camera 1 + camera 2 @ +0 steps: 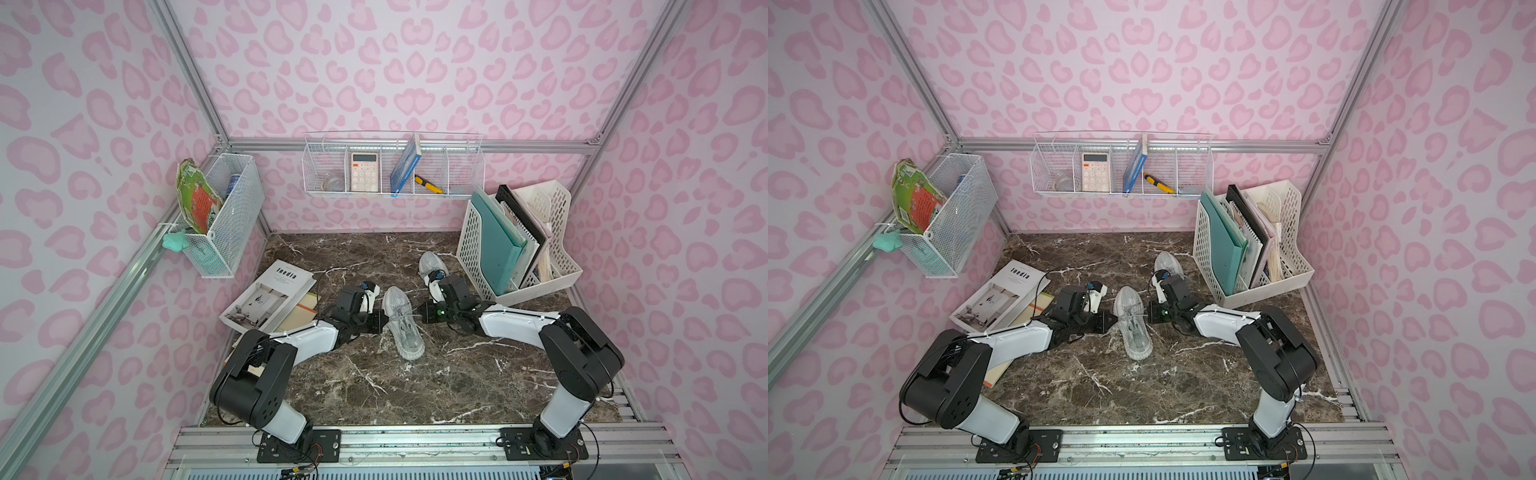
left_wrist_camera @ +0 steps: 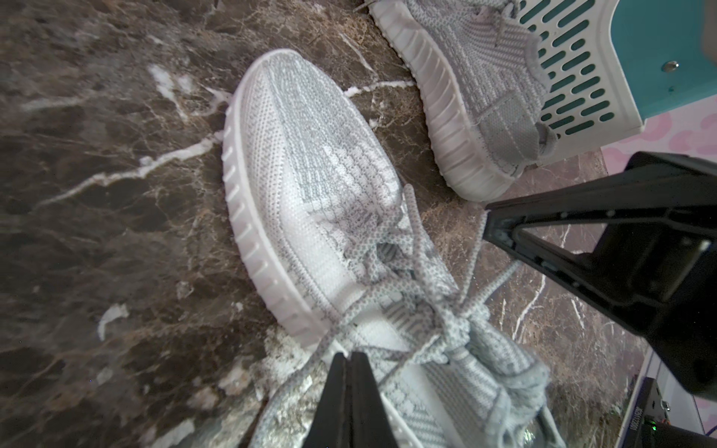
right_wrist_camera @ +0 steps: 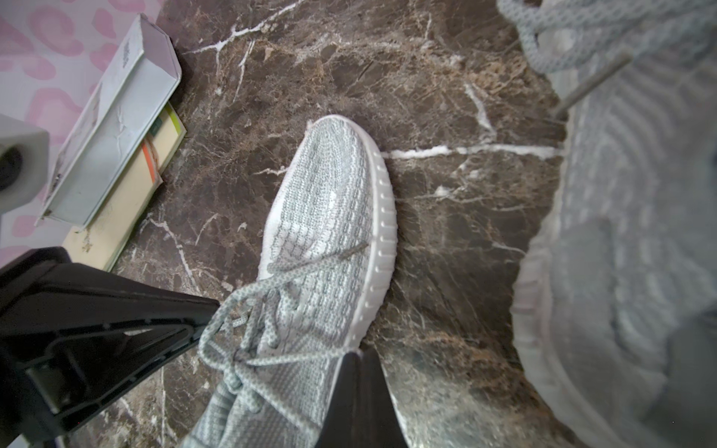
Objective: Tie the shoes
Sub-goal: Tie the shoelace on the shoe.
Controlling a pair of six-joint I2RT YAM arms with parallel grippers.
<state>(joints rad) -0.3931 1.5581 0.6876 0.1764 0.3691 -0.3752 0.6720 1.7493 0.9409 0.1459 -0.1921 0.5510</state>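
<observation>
Left wrist view: the left gripper [image 2: 351, 355] has its fingers pressed together on a lace strand [image 2: 362, 308] that runs taut from the lacing of the middle sneaker [image 2: 295, 163]. In the right wrist view the right gripper [image 3: 359, 351] is also closed, pinching the other strand [image 3: 295, 358], which is drawn across that sneaker's upper. Both top views show this light grey knit sneaker sole-down on the marble tabletop [image 1: 374, 395], toe pointing away from the arm bases, with the left gripper at its left flank and the right gripper at its right. Between the two grips the laces bunch loosely over the tongue. I cannot tell whether a knot has formed. The second sneaker [image 1: 428, 262] lies beyond the middle sneaker's toe and off to its right, partly hidden behind the right arm [image 1: 515, 324]. A white file rack [image 1: 469, 249] stands farther to the middle sneaker's right. A stack of magazines [image 1: 270, 299] lies well off its left side.
</observation>
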